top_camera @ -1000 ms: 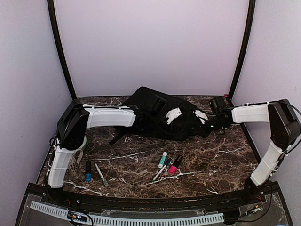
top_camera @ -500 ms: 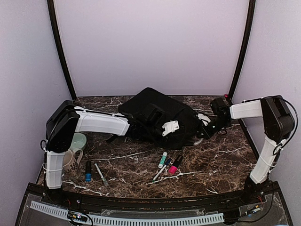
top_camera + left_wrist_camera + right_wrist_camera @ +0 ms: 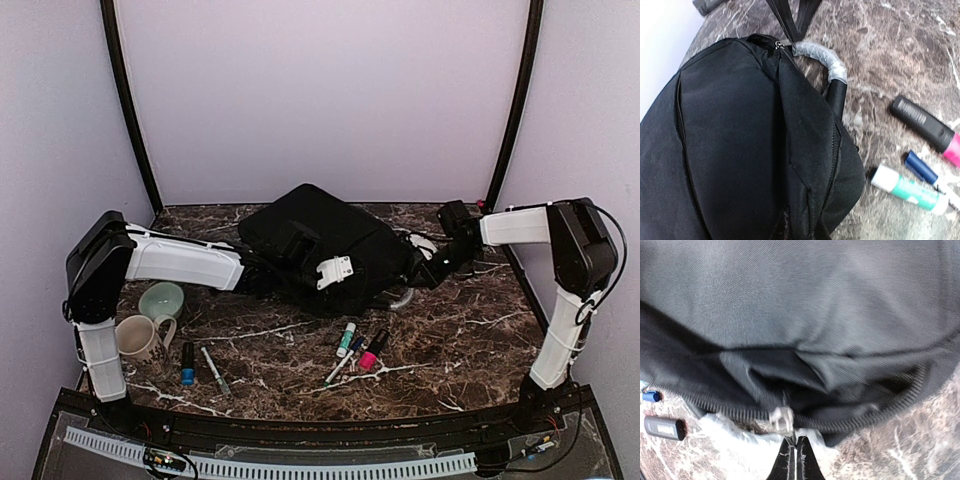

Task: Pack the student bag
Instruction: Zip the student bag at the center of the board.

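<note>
The student bag is a big black backpack lying at the back middle of the marble table. My left gripper rests on its near side. In the left wrist view the bag fills much of the frame, its fabric bunching to a pinch at the bottom edge, and my fingers are hidden there. My right gripper is at the bag's right end. In the right wrist view its tips are shut on the silver zipper pull of a partly open zipper.
Near the middle front lie a white-and-teal stick, a blue pen and a black-and-pink marker. A mug, a pale green bowl, a blue-capped marker and a pen sit front left. A plastic-wrapped handle sticks out of the bag.
My left arm has drawn back to the left and the bag has slid left with it, uncovering the mug and bowl. The right gripper has hardly moved.
</note>
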You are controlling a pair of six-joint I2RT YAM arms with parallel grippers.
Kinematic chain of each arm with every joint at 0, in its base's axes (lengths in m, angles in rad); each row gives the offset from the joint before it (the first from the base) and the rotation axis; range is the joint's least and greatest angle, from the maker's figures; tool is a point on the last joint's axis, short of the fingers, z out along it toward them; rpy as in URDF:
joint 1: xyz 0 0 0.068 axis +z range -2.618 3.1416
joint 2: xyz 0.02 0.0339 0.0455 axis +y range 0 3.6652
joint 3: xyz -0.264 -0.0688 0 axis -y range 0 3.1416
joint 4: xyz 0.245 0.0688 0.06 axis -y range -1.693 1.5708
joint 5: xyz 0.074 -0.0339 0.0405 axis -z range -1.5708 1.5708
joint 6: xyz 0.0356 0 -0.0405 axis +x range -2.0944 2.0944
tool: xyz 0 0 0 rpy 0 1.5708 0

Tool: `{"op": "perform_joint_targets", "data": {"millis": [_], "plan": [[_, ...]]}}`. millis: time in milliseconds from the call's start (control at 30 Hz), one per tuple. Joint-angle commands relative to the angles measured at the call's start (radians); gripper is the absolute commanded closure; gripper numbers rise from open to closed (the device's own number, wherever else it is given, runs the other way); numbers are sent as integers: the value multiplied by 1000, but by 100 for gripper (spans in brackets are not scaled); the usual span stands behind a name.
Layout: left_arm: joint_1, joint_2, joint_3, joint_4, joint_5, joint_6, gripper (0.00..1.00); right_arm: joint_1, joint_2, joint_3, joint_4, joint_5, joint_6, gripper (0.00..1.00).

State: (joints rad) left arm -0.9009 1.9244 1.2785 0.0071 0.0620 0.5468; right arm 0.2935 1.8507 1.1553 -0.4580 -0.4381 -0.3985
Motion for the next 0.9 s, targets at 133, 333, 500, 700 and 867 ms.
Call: {"op": "perform_joint_targets", "data": {"millis": [133, 333, 500, 700, 867], "plan": [[22, -144, -60, -209, 25, -84, 60, 6, -42, 12, 51, 123, 6, 100], [-4, -121, 32, -104, 163, -206, 48, 30, -86, -19, 57, 114, 33, 96], [-35, 38, 239, -147, 128, -244, 45, 28, -131, -59, 77, 69, -13, 64], [-38, 203, 429, -229, 165, -312, 43, 16, -73, -12, -12, -41, -71, 47], [-38, 260, 480, -240, 233, -366, 41, 11, 24, 78, -73, -100, -104, 47]]}}
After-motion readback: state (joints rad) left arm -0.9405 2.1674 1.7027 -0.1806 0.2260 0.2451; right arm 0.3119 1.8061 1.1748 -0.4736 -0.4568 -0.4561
